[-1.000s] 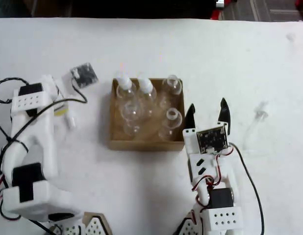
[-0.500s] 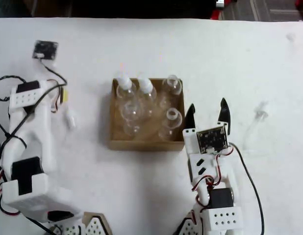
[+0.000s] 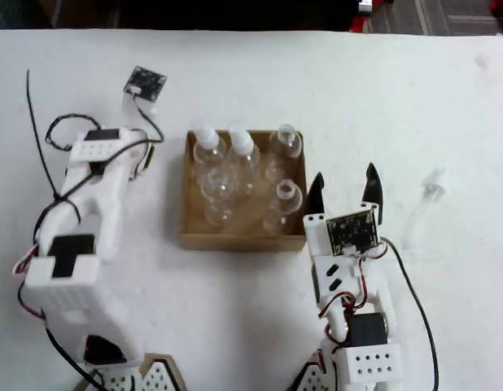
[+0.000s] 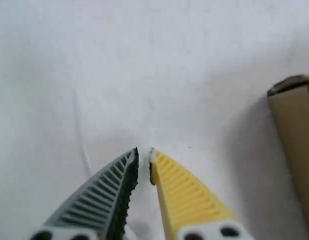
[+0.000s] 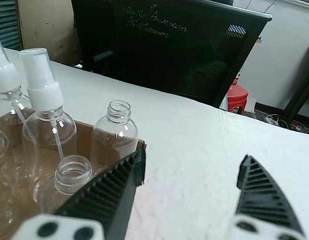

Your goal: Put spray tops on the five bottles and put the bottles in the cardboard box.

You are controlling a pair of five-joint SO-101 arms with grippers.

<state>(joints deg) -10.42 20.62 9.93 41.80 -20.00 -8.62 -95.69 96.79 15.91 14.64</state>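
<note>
Brown cardboard box (image 3: 243, 242) sits near the middle of the white table (image 3: 357, 90) with all five clear bottles standing upright inside it. Along the far side, the far-left bottle (image 3: 207, 148) and the middle bottle (image 3: 242, 151) carry white spray tops (image 5: 40, 75). The far-right bottle (image 3: 286, 143), the near-right bottle (image 3: 286, 195) and the near-left bottle (image 3: 218, 187) have bare, open necks. The left gripper (image 4: 143, 155) points down at the table just left of the box's far-left corner. Its grey and yellow fingers are pressed almost together, with only a thin slit between the tips, and nothing can be made out between them. The right gripper (image 3: 343, 189) lies just beside the box's near-right corner, its black fingers (image 5: 117, 187) spread wide and holding nothing. A loose spray top (image 3: 431, 191) with its thin tube lies on the table to the right, apart from the right gripper.
</note>
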